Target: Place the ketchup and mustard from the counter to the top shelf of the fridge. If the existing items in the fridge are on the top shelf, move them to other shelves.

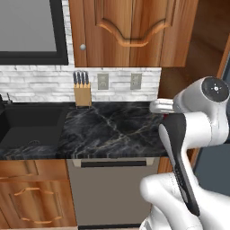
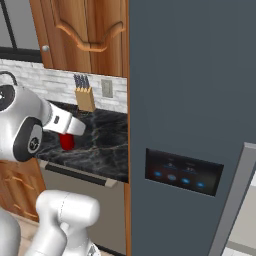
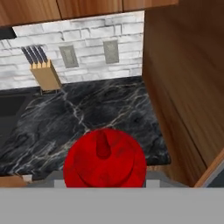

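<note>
The ketchup sits directly under the hand, seen from above as a round red body with its tapered nozzle pointing up at the camera. From the right base view it shows as a red patch hanging below the gripper over the left part of the counter in view. The fingers are closed in only to the bottle's width, and the bottle sits right between them, so they appear to grip it; the contact itself is hidden.

Close to the right rises a wooden side panel, a tight wall on that side. Past it stands the fridge, its dark blue-grey door with the lit panel; the grey bar handle slants at the near right.

To the left the black marble surface lies open as far as the dark sink. At the far edge a knife block stands against the white brick backsplash, beside two wall outlets. Wooden upper cabinets hang above.
</note>
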Controlling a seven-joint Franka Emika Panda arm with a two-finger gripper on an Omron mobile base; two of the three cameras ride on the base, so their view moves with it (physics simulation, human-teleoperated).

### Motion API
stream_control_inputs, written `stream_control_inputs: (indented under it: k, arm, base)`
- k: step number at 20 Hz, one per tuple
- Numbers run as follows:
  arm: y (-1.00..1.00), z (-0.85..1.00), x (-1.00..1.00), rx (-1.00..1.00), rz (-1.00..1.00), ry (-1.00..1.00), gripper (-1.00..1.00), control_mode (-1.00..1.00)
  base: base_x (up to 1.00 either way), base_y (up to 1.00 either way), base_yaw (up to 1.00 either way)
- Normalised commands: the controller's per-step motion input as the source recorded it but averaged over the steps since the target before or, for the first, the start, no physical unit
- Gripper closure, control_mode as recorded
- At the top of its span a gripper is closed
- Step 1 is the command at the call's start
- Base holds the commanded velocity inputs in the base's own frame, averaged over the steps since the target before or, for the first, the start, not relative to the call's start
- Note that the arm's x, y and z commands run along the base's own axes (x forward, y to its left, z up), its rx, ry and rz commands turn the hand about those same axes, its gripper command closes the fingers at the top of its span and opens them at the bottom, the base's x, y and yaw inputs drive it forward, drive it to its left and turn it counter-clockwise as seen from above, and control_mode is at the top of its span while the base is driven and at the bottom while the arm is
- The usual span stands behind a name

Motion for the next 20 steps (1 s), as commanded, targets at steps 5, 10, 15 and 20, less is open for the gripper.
stream_control_inputs:
  k: [5, 10, 15, 20]
  arm:
    - [0.0, 0.0, -0.17, -0.01, 0.01, -0.11, 1.0, -1.0]
    - [0.0, 0.0, -0.14, -0.01, 0.0, -0.14, 1.0, -1.0]
    - [0.0, 0.01, -0.08, 0.0, 0.0, -0.07, 1.0, -1.0]
    - [0.0, 0.0, -0.1, 0.0, 0.0, 0.0, 1.0, 1.0]
  base:
    - [0.0, 0.0, 0.0]
    - [0.0, 0.0, 0.0]
    - [0.0, 0.0, 0.0]
    - [-0.54, -0.16, 0.0]
